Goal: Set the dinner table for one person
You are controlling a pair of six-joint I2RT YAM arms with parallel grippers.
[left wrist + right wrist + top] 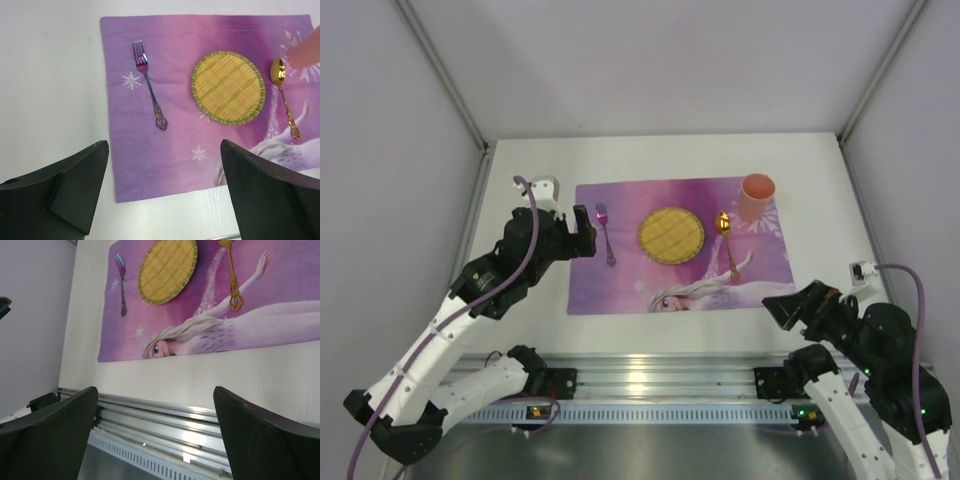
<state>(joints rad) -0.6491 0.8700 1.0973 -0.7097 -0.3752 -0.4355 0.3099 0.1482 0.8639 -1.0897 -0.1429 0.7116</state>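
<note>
Across the middle of the dinner table [670,160] lies a placemat [620,285] with fork [606,235], woven disc [671,234], spoon [726,240]. Left gripper [585,232] at its nine o'clock and right gripper [780,308] at five gape wide, holding nothing

Top camera overlooks the dinner table [670,160]; wrist cameras share the placemat [130,150]

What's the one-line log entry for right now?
left gripper: open, empty | right gripper: open, empty | placemat: fork, woven disc, spoon, cup laid
</note>
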